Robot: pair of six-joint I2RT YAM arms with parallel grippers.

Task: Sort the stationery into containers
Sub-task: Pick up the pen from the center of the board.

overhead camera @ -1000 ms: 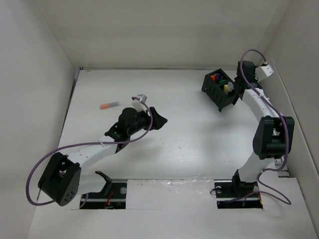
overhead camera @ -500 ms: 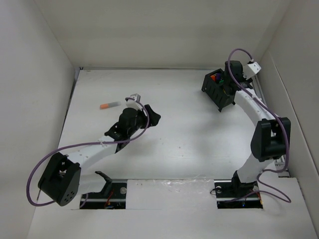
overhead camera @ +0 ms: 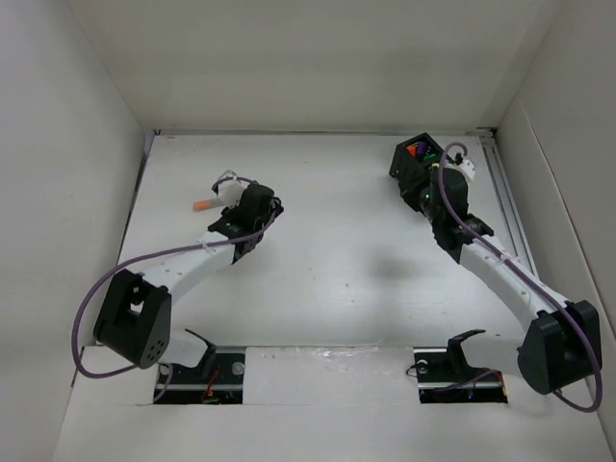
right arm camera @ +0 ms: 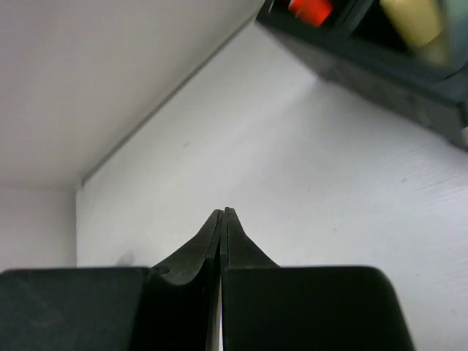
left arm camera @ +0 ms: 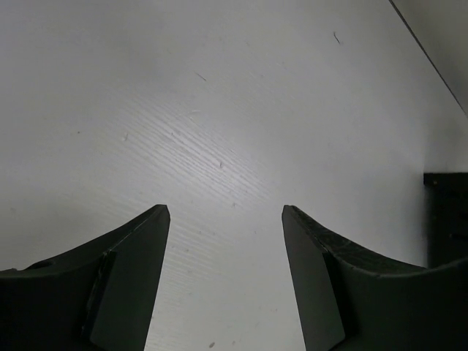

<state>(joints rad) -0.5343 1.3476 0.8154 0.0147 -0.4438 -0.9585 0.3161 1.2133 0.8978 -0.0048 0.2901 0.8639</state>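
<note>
The black slotted box (overhead camera: 416, 162) stands at the back right, with orange, purple, green and yellow caps showing inside. In the right wrist view the box (right arm camera: 365, 44) is at the upper right, with an orange cap (right arm camera: 311, 9) and a yellow cap (right arm camera: 413, 18) in it. My right gripper (overhead camera: 433, 204) (right arm camera: 223, 212) is shut and empty, just in front of the box. One orange-capped marker (overhead camera: 203, 205) lies on the table at the left. My left gripper (overhead camera: 258, 214) (left arm camera: 225, 212) is open and empty over bare table, just right of that marker, whose far end the wrist hides.
White walls close the table (overhead camera: 346, 250) at the left, back and right. A dark edge (left arm camera: 446, 219) shows at the right border of the left wrist view. The arm bases and cable rails are at the near edge.
My left gripper has moved left and back, close to the orange-capped marker. My right arm has swung from the right side of the box to its front, gripper now low beside it.
</note>
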